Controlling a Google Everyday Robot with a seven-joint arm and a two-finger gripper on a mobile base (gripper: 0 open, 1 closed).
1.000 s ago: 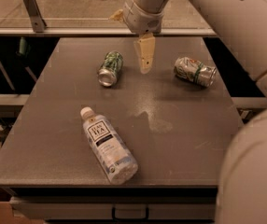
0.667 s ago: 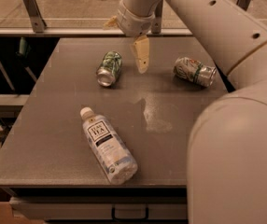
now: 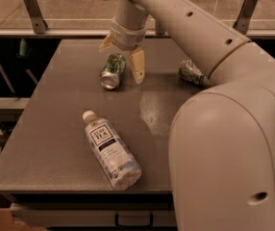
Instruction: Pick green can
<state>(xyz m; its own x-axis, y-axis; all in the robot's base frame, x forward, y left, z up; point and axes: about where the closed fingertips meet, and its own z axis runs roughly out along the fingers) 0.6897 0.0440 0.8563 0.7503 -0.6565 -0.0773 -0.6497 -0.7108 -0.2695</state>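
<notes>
The jaws are held apart: one finger [image 3: 105,44] is seen at the far left of the green can [image 3: 112,71] and the other just to its right. The gripper [image 3: 120,61] is set low over this can, which is laid on its side at the far middle of the table [image 3: 51,129], with a silver end turned to the near side. Whether the can is touched cannot be told. A second can [image 3: 190,72] is seen to the right, partly hidden by the arm [image 3: 190,23]. A tea bottle [image 3: 111,150] is laid on its side at the near edge.
</notes>
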